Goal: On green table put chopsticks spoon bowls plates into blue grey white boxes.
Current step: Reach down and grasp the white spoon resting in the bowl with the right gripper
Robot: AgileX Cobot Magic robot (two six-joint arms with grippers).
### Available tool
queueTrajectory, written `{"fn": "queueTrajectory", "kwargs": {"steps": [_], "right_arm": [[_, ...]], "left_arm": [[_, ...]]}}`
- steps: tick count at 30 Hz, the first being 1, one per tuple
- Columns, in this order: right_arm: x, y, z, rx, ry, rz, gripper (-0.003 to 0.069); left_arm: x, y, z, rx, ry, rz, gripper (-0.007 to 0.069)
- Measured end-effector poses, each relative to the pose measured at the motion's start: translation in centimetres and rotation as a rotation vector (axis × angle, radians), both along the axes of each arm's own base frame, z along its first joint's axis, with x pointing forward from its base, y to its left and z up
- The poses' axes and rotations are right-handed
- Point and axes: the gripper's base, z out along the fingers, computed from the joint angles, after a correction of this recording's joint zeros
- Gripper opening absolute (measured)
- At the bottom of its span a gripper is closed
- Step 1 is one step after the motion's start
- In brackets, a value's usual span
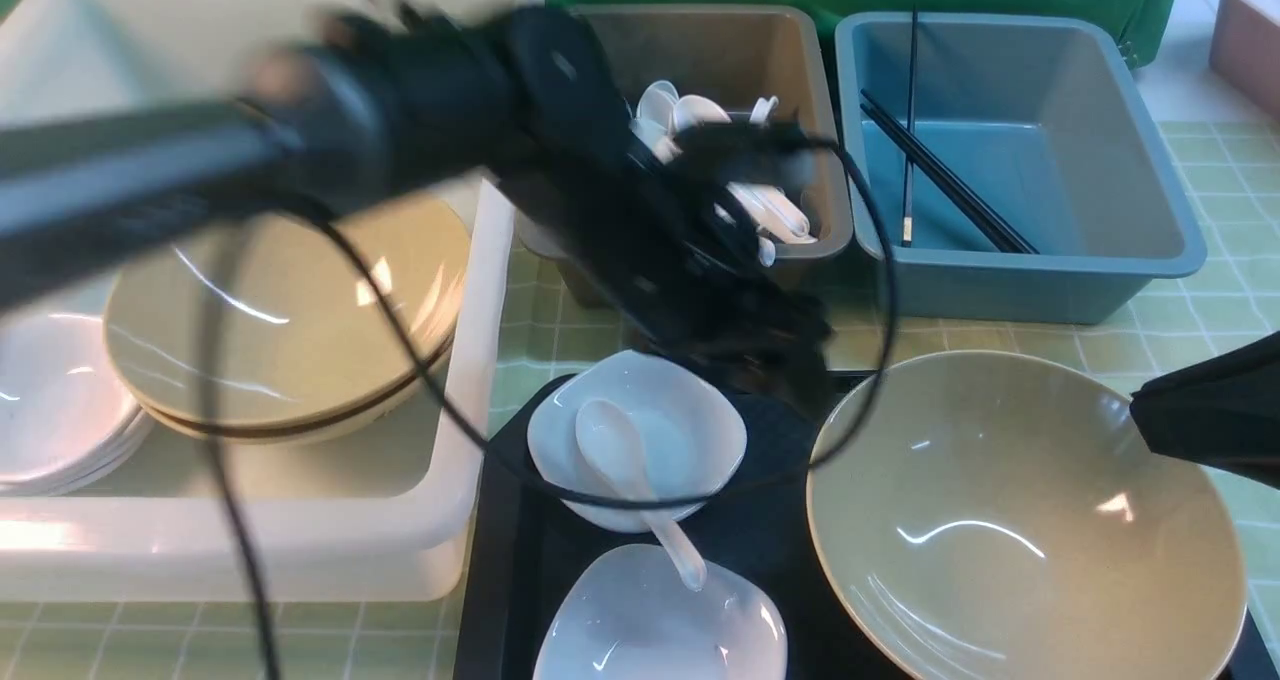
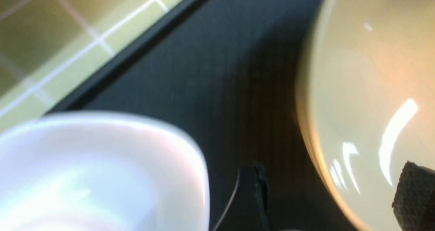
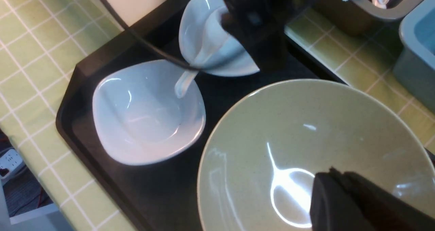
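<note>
Four pieces on the black tray: two plates, spoon, bowl; left gripper spread between plates and bowl, right gripper pressed shut; next, probably, pinching the spoon's handle.

Matte black left arm, thin black looping cable, waffle-textured black pads on the left hand

Four tubs along the top: white, grey-brown, blue, pinkish. One bowl lower right, at least two stacked bowls at left. Two plates bottom centre, a stack far left, uncountable. One spoon at centre, several spoons above. At least three chopsticks. One tray.
</note>
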Motion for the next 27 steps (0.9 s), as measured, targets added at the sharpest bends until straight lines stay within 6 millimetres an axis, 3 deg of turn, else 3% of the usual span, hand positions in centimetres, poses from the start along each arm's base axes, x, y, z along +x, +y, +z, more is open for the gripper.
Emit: {"fn": "queueTrajectory", "kwargs": {"steps": [3, 6, 10, 14, 16, 18, 21, 27], "right_arm": [[0.3, 0.2, -0.2, -0.004, 0.015, 0.006, 0.0053], [1.4, 1.2, -0.9, 0.003, 0.060, 0.053, 0.0074], [3.6, 4.0, -1.7, 0.030, 0.154, 0.163, 0.0124], [6.0, 8.8, -3.4, -0.025, 0.243, 0.288, 0.0216], [7.0, 11.3, -4.2, -0.060, 0.278, 0.316, 0.0270], [8.4, 14.2, -5.6, -0.121, 0.317, 0.318, 0.0332], [10.4, 16.7, -6.7, -0.162, 0.336, 0.290, 0.0386], [13.6, 19.6, -10.9, -0.252, 0.460, 0.265, 0.0407]], "left_arm": [[-1.9, 2.5, 4.0, 0.003, -0.019, -0.037, 0.0478], [-5.3, 4.8, 7.9, -0.026, -0.092, -0.066, 0.0399], [-9.6, 7.4, 10.3, -0.079, -0.187, -0.058, 0.0263], [-13.7, 10.2, 10.2, -0.087, -0.290, -0.043, 0.0076], [-15.1, 11.3, 9.7, -0.071, -0.333, -0.050, 0.0024], [-16.8, 12.5, 8.9, -0.049, -0.373, -0.063, 0.0001], [-18.5, 13.8, 8.1, -0.041, -0.413, -0.058, -0.0001], [-20.6, 15.2, 7.1, -0.057, -0.454, -0.031, -0.0001]]}}
